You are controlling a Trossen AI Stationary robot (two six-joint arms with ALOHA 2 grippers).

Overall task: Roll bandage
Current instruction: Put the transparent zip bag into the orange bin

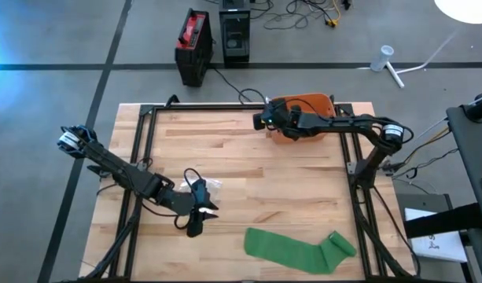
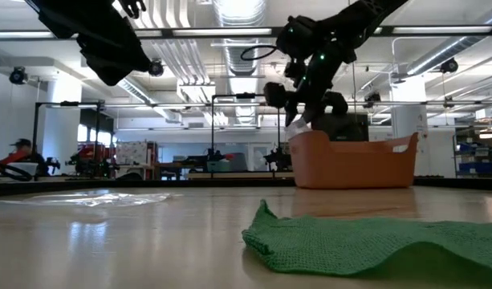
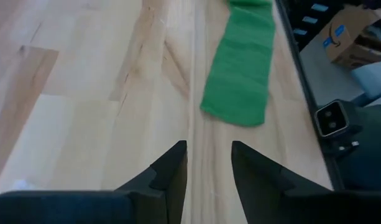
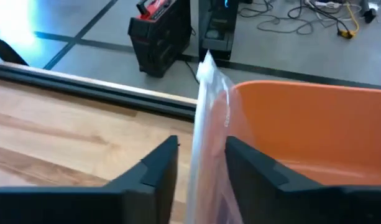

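Right claw (image 4: 199,163) upper centre of high view, fingers parted round clear wrapper (image 4: 210,118) at orange bin (image 1: 307,106) rim: let wrapper drop fully inside bin. Left claw (image 3: 209,168) half open, empty, lower left. Green bandage (image 1: 299,250) flat on counter (image 1: 225,141), lower right, one end part-rolled.

Grey concrete floor (image 1: 60,31) with dark tape lines surrounds the light wooden table (image 1: 225,141); a red-and-black case (image 1: 193,39) and a black box (image 1: 235,35) stand on the floor at 12 o'clock of the table, cables (image 1: 303,12) trailing at 1 o'clock. Beyond the table lies an open hall with white ceiling ducting (image 2: 181,56), long light strips (image 2: 438,30), shelving (image 2: 478,152), and a person (image 2: 21,152) seated at 9 o'clock.
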